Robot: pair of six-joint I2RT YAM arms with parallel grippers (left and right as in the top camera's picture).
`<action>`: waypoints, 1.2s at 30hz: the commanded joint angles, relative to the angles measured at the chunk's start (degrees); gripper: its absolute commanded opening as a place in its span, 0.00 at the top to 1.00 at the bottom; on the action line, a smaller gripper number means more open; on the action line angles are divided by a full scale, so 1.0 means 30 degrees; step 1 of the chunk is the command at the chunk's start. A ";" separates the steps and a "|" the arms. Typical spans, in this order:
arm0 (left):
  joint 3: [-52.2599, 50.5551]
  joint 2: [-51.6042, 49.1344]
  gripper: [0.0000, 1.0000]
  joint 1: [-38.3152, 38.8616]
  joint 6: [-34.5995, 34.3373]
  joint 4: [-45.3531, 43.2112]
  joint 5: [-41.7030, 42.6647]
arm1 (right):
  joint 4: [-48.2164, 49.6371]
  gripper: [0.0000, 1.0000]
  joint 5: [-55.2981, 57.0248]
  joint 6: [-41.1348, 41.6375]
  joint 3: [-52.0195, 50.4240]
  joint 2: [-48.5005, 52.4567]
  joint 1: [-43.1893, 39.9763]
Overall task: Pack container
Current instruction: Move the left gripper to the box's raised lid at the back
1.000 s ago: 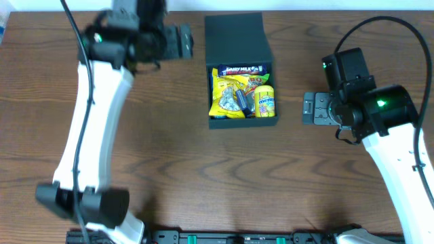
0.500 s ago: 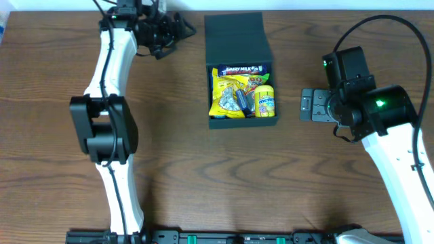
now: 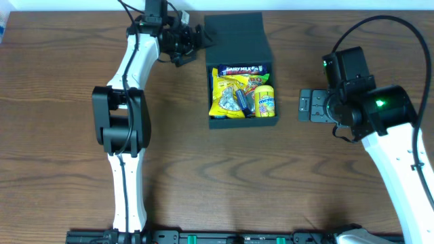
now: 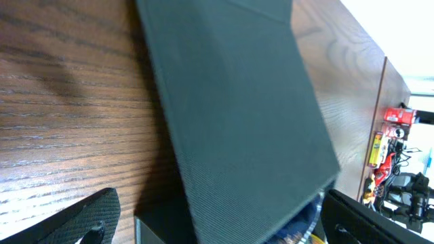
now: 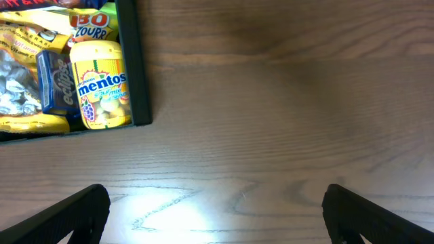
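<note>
We saw the container [image 3: 243,123], by the table's [image 3: 203,176] far edge, full of snacks [image 3: 234,91]; only its open lid [image 3: 236,37] seemed left to close. The left gripper [image 3: 199,38], beside that lid, and the right gripper [image 3: 301,108] both gaped empty.

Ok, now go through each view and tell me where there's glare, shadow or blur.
Overhead: evenly lit and sharp, only faint arm shadows on the table. Left wrist: the lid fills the frame, a dark shadow patch on the wood to its left, background washed out at top right. Right wrist: bright glare on the wood below the container; Mentos bottle label crisp.
</note>
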State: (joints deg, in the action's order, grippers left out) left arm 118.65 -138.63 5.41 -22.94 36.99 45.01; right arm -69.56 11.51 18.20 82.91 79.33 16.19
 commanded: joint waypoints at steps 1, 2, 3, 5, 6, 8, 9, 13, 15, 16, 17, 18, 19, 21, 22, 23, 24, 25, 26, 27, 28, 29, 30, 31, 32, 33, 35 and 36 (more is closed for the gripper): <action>0.0328 -0.0750 0.05 0.0211 -0.0146 -0.0160 -0.0131 | -0.0007 0.01 -0.0211 -0.0211 -0.0073 -0.0029 -0.0153; 0.0328 -0.0874 0.05 0.0277 -0.0226 -0.0321 -0.0036 | -0.0007 0.01 -0.0211 -0.0211 -0.0073 -0.0029 -0.0153; 0.0328 -0.0940 0.04 0.0350 -0.0430 -0.0437 0.0007 | 0.0000 0.01 -0.0211 -0.0211 -0.0073 -0.0029 -0.0153; 0.0328 -0.1115 0.05 0.0590 -0.0663 -0.0867 0.0029 | 0.0087 0.01 -0.0204 -0.0211 -0.0073 -0.0029 -0.0153; 0.0328 -0.1122 0.05 0.0787 -0.0656 -0.1144 0.0015 | 0.0146 0.01 -0.0204 -0.0219 -0.0073 -0.0029 -0.0153; 0.0328 -0.1129 0.05 0.1158 -0.0670 -0.1814 0.0044 | 0.0197 0.01 -0.0204 -0.0219 -0.0073 -0.0029 -0.0153; 0.0328 -0.1129 0.05 0.1341 -0.0882 -0.2178 0.0226 | 0.0197 0.01 -0.0204 -0.0219 -0.0073 -0.0029 -0.0153; 0.0328 -0.1129 0.05 0.1858 -0.1158 -0.2943 0.0321 | 0.0189 0.01 -0.0204 -0.0219 -0.0073 -0.0029 -0.0153; 0.0328 -0.1129 0.05 0.1953 -0.1151 -0.3002 0.0379 | 0.0189 0.01 -0.0204 -0.0219 -0.0073 -0.0029 -0.0153; 0.0328 -0.1129 0.05 0.1967 -0.1151 -0.3031 0.0386 | 0.0189 0.01 -0.0204 -0.0219 -0.0073 -0.0029 -0.0153; 0.0328 -0.1129 0.05 0.1974 -0.1049 -0.3155 0.0474 | 0.0189 0.01 -0.0204 -0.0219 -0.0073 -0.0029 -0.0153; 0.0328 -0.1129 0.05 0.1974 -0.0765 -0.3512 0.0984 | 0.0189 0.01 -0.0204 -0.0226 -0.0073 -0.0029 -0.0153; 0.0328 -0.1129 0.05 0.1960 -0.0765 -0.3840 0.1399 | 0.0189 0.01 -0.0197 -0.0226 -0.0073 -0.0029 -0.0153; 0.0328 -0.1129 0.05 0.1960 -0.0765 -0.4743 0.2229 | 0.0189 0.01 -0.0189 -0.0226 -0.0073 -0.0029 -0.0153; 0.0328 -0.1129 0.05 0.1953 -0.0787 -0.5071 0.2506 | 0.0197 0.01 -0.0189 -0.0226 -0.0073 -0.0029 -0.0153; 0.0328 -0.1129 0.05 0.1953 -0.0794 -0.5523 0.2878 | 0.0211 0.01 -0.0189 -0.0233 -0.0073 -0.0029 -0.0153; 0.0335 -0.1129 0.04 0.1953 -0.0787 -0.5952 0.3337 | 0.0211 0.01 -0.0160 -0.0240 -0.0073 -0.0029 -0.0153; 0.0335 -0.1129 0.05 0.1953 -0.0780 -0.6528 0.3971 | 0.0197 0.01 -0.0036 -0.0350 -0.0073 -0.0029 -0.0153; 0.0335 -0.1129 0.05 0.1953 -0.0765 -0.6870 0.4262 | 0.0211 0.01 -0.0029 -0.0466 -0.0073 -0.0029 -0.0153; 0.0335 -0.1122 0.05 0.1953 -0.0597 -0.7249 0.4656 | 0.0219 0.01 0.0029 -0.0452 -0.0073 -0.0029 -0.0153; 0.0335 -0.1115 0.05 0.1953 -0.0466 -0.7555 0.5049 | 0.0219 0.01 0.0029 -0.0459 -0.0073 -0.0029 -0.0153; 0.0335 -0.1107 0.05 0.1953 -0.0386 -0.7927 0.5530 | 0.0211 0.01 0.0029 -0.0459 -0.0073 -0.0029 -0.0153; 0.0350 -0.1107 0.05 0.1953 -0.0284 -0.8276 0.6018 | 0.0211 0.01 0.0036 -0.0459 -0.0073 -0.0029 -0.0153; 0.0379 -0.1093 0.05 0.1953 -0.0270 -0.8641 0.6462 | 0.0211 0.01 0.0073 -0.0459 -0.0073 -0.0029 -0.0153; 0.0379 -0.1005 0.04 0.1953 -0.0262 -0.8961 0.6768 | 0.0211 0.01 0.0168 -0.0459 -0.0073 -0.0029 -0.0153; 0.0386 -0.0903 0.04 0.1953 -0.0189 -0.9092 0.6856 | 0.0211 0.01 0.0189 -0.0466 -0.0073 -0.0029 -0.0153; 0.0379 -0.0466 0.04 0.1953 0.0437 -0.9049 0.6965 | 0.0211 0.01 0.0240 -0.0525 -0.0073 -0.0029 -0.0153; 0.0386 -0.0204 0.04 0.1953 0.0576 -0.9041 0.7031 | 0.0204 0.01 0.0240 -0.0525 -0.0073 -0.0029 -0.0153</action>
State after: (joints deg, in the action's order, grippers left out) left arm 118.63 -141.45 11.03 -23.77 10.39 61.78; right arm -69.10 11.31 17.32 82.91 79.33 16.19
